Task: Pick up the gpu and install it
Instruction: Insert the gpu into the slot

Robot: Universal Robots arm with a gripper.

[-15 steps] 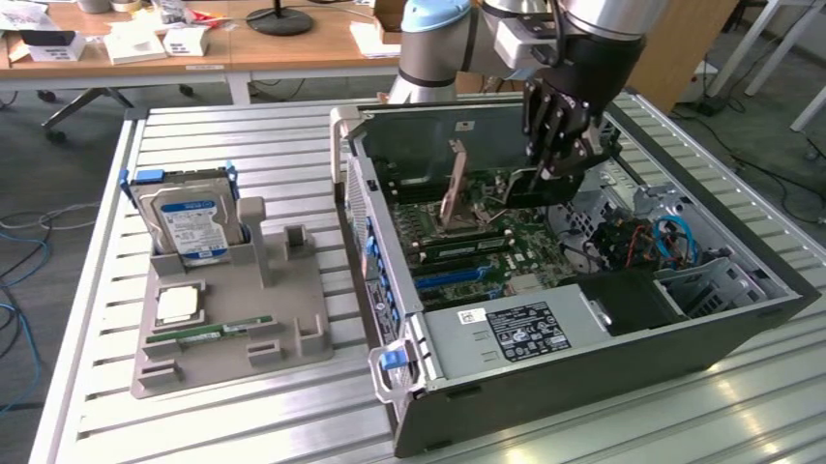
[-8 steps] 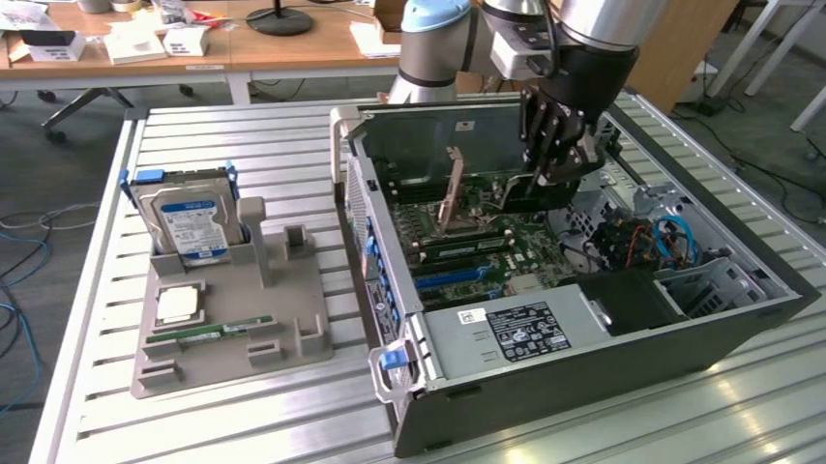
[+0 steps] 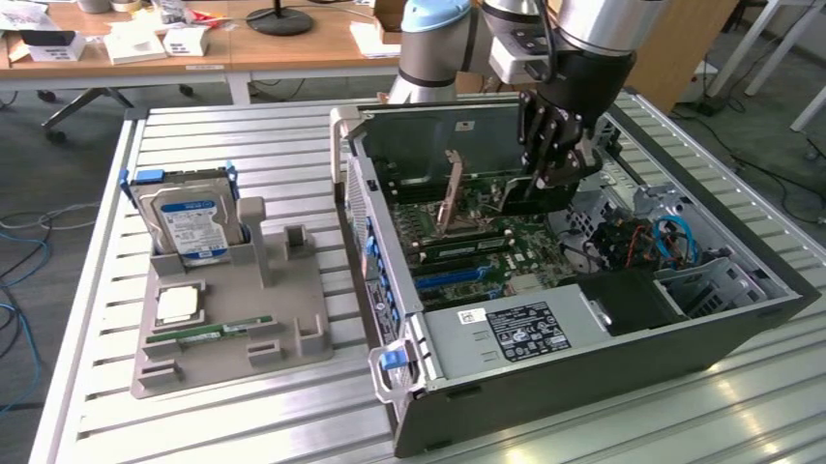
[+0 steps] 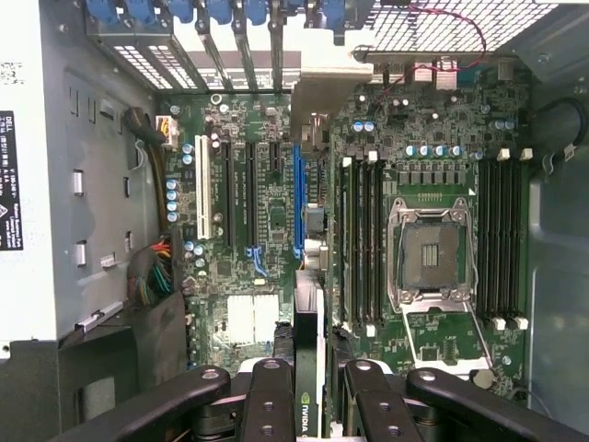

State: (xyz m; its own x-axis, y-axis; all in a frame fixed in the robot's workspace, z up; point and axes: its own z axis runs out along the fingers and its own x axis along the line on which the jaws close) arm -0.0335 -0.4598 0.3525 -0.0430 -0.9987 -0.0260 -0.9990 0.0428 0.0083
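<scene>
Room light in the exterior view looks bright and even to us, coming from overhead. The ribbed metal table (image 3: pixel 232 425) throws pale glare off its slats, strongest at the near corner on the exterior view's right. Inside the open computer case (image 3: pixel 581 387) things go dimmer. In the wrist view we've got the perforated wall (image 4: pixel 433 23) blown out white and the side panel (image 4: pixel 55 184) washed-out grey, while the gripper (image 4: pixel 315 378) sits dark, its fingers (image 4: pixel 267 405) showing just small shiny highlights, and the corner beside them is deep shadow

Green motherboard (image 4: pixel 267 276) with a blue slot (image 4: pixel 297 203) — black fingers (image 4: pixel 271 405), black gpu (image 3: pixel 536 198) — beige tray (image 3: pixel 258 290).
</scene>
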